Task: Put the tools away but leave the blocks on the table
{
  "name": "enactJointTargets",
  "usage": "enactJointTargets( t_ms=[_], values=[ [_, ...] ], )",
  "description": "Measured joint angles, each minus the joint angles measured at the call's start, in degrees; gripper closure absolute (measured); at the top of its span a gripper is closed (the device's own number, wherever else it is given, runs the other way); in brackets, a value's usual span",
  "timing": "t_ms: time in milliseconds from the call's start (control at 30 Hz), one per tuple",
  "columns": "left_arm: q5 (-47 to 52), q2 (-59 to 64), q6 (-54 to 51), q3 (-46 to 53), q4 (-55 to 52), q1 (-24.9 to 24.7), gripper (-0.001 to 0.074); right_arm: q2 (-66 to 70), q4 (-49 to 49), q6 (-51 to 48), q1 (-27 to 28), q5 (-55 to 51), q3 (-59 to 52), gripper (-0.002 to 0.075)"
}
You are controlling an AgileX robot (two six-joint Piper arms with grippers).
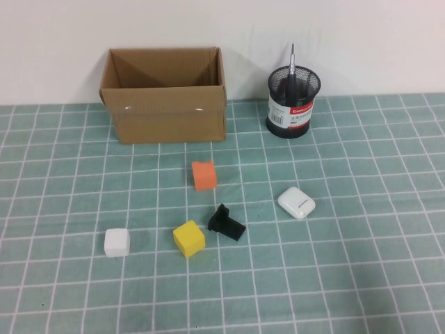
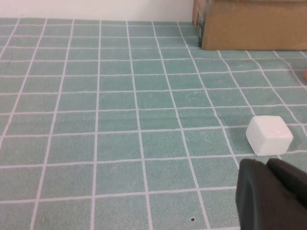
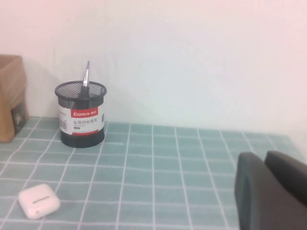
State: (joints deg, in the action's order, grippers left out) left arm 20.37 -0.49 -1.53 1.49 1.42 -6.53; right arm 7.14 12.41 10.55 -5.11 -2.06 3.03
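The screwdriver (image 1: 293, 59) stands upright in a black mesh pen holder (image 1: 293, 104), shaft up; it also shows in the right wrist view (image 3: 87, 74). The blue-handled pliers are out of view. The orange block (image 1: 204, 175), yellow block (image 1: 189, 239) and white block (image 1: 117, 242) sit on the teal table (image 1: 361, 264). Neither arm shows in the high view. My left gripper (image 2: 266, 165) is shut and empty, well above the table, well short of the white block (image 2: 269, 135). My right gripper (image 3: 265, 158) is shut and empty, well away from the holder (image 3: 80, 115).
An open cardboard box (image 1: 165, 104) stands at the back left, its corner in the left wrist view (image 2: 249, 24). A white earbud case (image 1: 296, 202) lies right of centre. A black bracket (image 1: 227, 223) sits next to the yellow block.
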Motion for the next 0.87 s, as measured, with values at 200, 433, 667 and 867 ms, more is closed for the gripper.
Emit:
enactJointTargets(
  t_ms=[200, 433, 667, 867],
  values=[
    [0.0, 0.0, 0.0, 0.0, 0.0, 0.0, 0.0734, -7.3, -1.9, 1.0, 0.8, -3.0, -4.4, 0.0735],
    [0.0, 0.0, 0.0, 0.0, 0.0, 0.0, 0.0734, -7.7, -2.0, 1.3, 1.4, -9.4, -4.5, 0.0736],
    [0.0, 0.0, 0.0, 0.0, 0.0, 0.0, 0.0734, -7.8, -2.0, 2.4, 1.4, -19.2, -4.6, 0.0736],
    [0.0, 0.0, 0.0, 0.0, 0.0, 0.0, 0.0734, -7.8, -2.0, 2.7, 1.4, -19.4, -4.6, 0.0736]
  ],
)
